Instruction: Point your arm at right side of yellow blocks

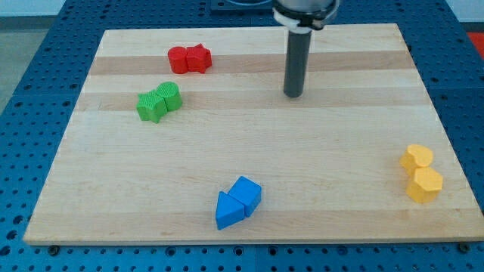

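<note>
Two yellow blocks sit touching near the view's right edge of the wooden board: a heart-like one [417, 157] above a hexagonal one [424, 184]. My dark rod comes down from the view's top middle, and my tip [293, 95] rests on the board far to the upper left of the yellow blocks, well apart from every block.
Two red blocks [189, 59] sit together at the upper left. Two green blocks [159, 102] sit below them. Two blue blocks [237, 202] lie near the bottom edge, a triangle and a cube. The board [249, 151] lies on a blue perforated table.
</note>
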